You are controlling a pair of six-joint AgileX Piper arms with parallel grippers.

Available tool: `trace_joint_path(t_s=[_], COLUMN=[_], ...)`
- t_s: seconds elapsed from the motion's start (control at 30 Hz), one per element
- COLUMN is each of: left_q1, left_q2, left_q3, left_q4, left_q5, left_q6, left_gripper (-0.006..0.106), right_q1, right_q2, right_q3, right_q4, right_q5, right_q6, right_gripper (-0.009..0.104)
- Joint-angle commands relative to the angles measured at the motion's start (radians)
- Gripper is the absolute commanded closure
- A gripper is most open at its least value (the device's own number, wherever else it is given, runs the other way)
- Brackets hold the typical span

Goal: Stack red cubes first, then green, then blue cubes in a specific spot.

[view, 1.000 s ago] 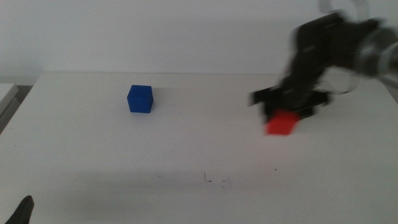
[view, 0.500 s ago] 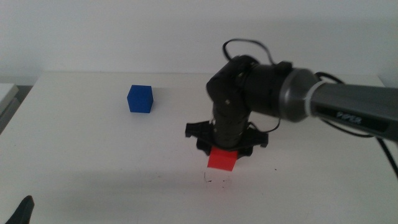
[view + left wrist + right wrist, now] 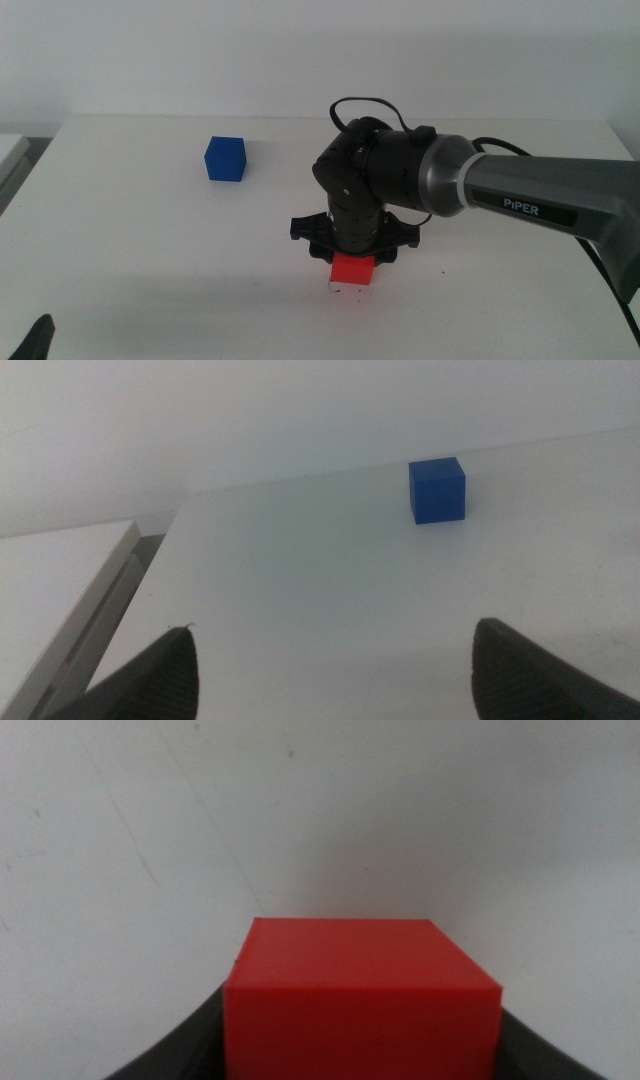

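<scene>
My right gripper (image 3: 352,256) points straight down near the table's front middle and is shut on the red cube (image 3: 352,270). The cube hangs at or just above the tabletop, over the place where the faint scribble marks are; the marks still show just below its front edge. In the right wrist view the red cube (image 3: 360,1000) fills the gap between my dark jaws. The blue cube (image 3: 225,158) sits alone at the back left and also shows in the left wrist view (image 3: 437,490). My left gripper (image 3: 335,680) waits open at the front left corner (image 3: 38,340). The green cube is out of view.
The white table (image 3: 150,250) ends at its left edge, where a lower white surface (image 3: 10,150) stands beside it. The right arm's grey forearm (image 3: 540,195) crosses the right half of the table.
My right gripper has carried the red cube from the back right to the front middle and lowered it over the scribble marks. The blue cube and left gripper have not moved.
</scene>
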Motion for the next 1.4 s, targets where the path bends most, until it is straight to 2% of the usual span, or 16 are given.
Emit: trace_joint_path(t_s=[0.0,0.2,0.67,0.7,0.77,0.8,0.83,0.93,1.03,1.23,1.27,1.37], left_q1=[0.002,0.002,0.002,0.002,0.002,0.002,0.002,0.002,0.002,0.002,0.002,0.002], left_q2=[-0.002,-0.002,-0.002,-0.002,-0.002,-0.002,-0.002,-0.002,-0.002,-0.002,-0.002,-0.002], left_q3=[0.0,0.0,0.0,0.0,0.0,0.0,0.0,0.0,0.0,0.0,0.0,0.0], left_q4=[0.002,0.002,0.002,0.002,0.002,0.002,0.002,0.002,0.002,0.002,0.002,0.002], left_q5=[-0.014,-0.014,-0.014,-0.014,-0.014,-0.014,-0.014,-0.014,-0.014,-0.014,-0.014,-0.014], left_q6=[0.001,0.001,0.001,0.001,0.001,0.001,0.001,0.001,0.001,0.001,0.001,0.001], left_gripper=[0.007,0.007,0.007,0.007,0.007,0.007,0.007,0.007,0.007,0.007,0.007,0.007], right_q1=[0.003,0.011,0.011,0.011,0.011,0.011,0.011,0.017,0.046,0.071,0.058,-0.057], right_q2=[0.001,0.021,0.053,0.053,0.053,0.053,0.053,0.033,-0.048,-0.282,-0.305,-0.35], right_q3=[-0.01,-0.01,-0.01,-0.01,-0.01,-0.01,-0.01,-0.01,-0.01,-0.006,-0.006,-0.006], right_q4=[-0.022,-0.034,-0.017,-0.017,-0.017,-0.019,-0.019,-0.019,-0.035,-0.129,-0.129,-0.076], right_q5=[-0.011,-0.023,-0.019,-0.019,-0.019,-0.02,-0.02,-0.016,0.031,0.148,0.148,0.135], right_q6=[0.002,-0.005,-0.014,-0.014,-0.014,-0.014,-0.014,-0.035,-0.087,-0.151,-0.168,-0.304], right_gripper=[0.091,0.091,0.089,0.077,0.059,0.039,0.028,0.003,0.002,0.002,0.002,0.002])
